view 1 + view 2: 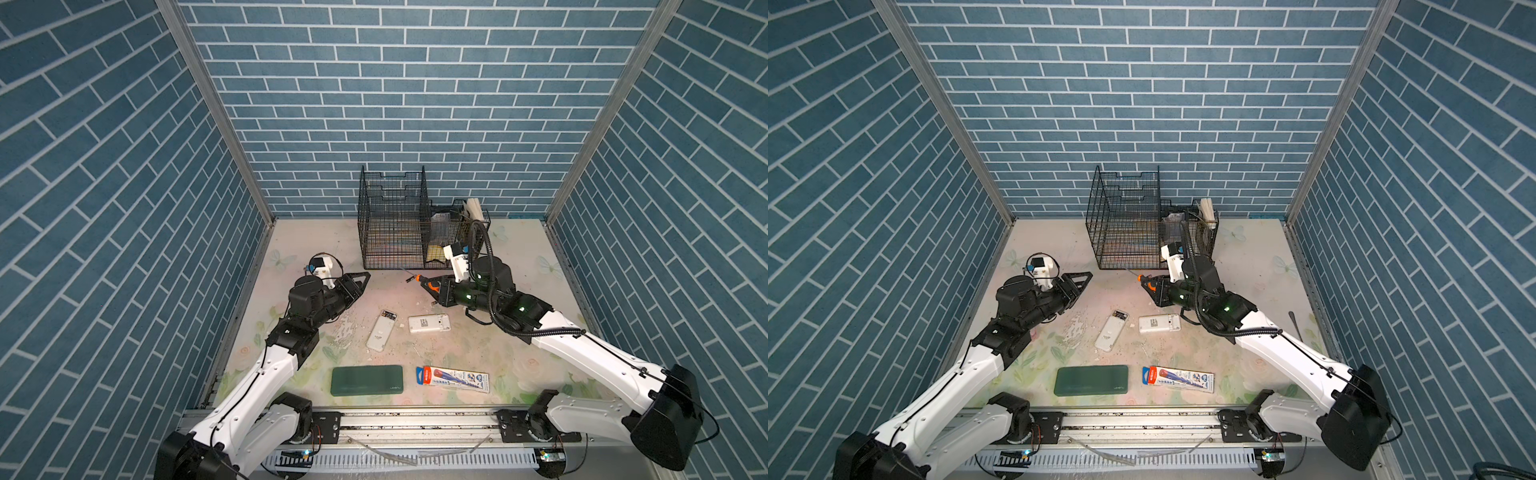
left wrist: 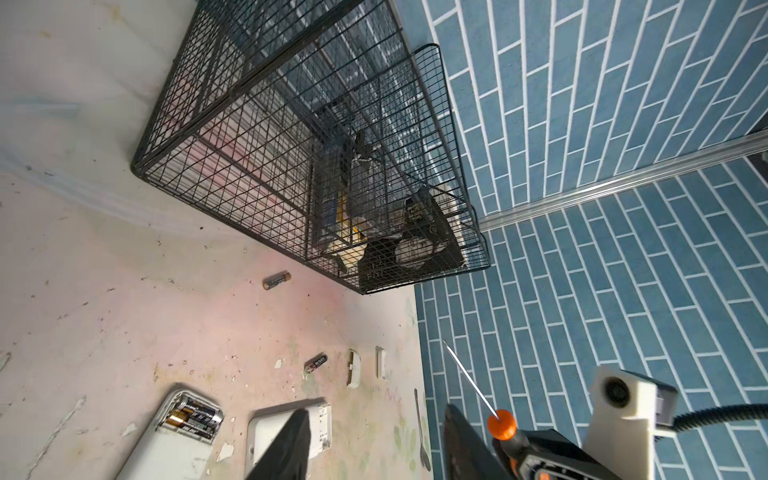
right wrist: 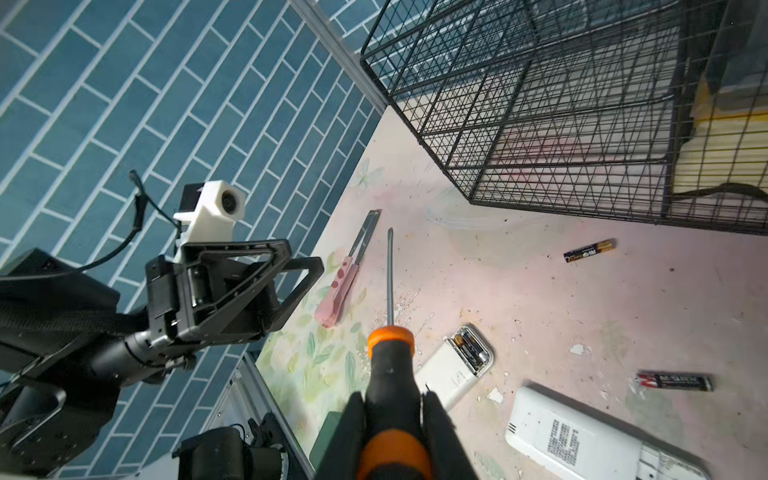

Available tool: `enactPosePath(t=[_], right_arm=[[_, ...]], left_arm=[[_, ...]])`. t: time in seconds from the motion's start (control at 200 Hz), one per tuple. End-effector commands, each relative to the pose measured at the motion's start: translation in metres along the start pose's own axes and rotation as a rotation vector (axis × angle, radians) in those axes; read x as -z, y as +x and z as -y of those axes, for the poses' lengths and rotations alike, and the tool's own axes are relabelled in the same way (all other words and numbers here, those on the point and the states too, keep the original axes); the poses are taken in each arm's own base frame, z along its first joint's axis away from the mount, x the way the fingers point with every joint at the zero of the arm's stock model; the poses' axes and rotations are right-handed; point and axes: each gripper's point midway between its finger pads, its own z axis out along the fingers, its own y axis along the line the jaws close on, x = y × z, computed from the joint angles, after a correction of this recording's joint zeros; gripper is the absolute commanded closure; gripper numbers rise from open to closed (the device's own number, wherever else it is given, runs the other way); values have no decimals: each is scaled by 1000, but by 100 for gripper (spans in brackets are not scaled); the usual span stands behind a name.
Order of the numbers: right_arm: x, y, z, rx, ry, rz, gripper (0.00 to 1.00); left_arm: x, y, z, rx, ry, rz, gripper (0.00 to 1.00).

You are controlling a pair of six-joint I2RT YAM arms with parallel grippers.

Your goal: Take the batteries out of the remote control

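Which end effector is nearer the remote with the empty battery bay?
Right. The right end effector, shut on the screwdriver, hangs just behind that remote; the left end effector is farther off, behind and to its left.

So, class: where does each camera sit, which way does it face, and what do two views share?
Top views: above the front rail, looking down at the table; left arm and right arm show.
Left wrist: on the left arm, facing the wire basket; own jaws' tips show.
Right wrist: on the right arm, facing the left arm; own jaws clamp the screwdriver.
Shared: wrist views both show basket, two loose batteries, open remote.
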Motion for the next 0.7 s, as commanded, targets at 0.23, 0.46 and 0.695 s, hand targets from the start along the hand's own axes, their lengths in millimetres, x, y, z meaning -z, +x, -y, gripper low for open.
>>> enactPosePath(t=[0.23, 0.46, 0.695], right_arm=[[3, 20, -21, 197, -43, -88, 100], [-1, 20, -36, 241, -69, -116, 100], [-14, 14, -45, 241, -94, -78, 100]], left_arm=[[-9, 3, -3, 28, 13, -35, 46], [-9, 3, -2, 70, 26, -31, 46], [-8, 1, 9, 83, 64, -27, 46]])
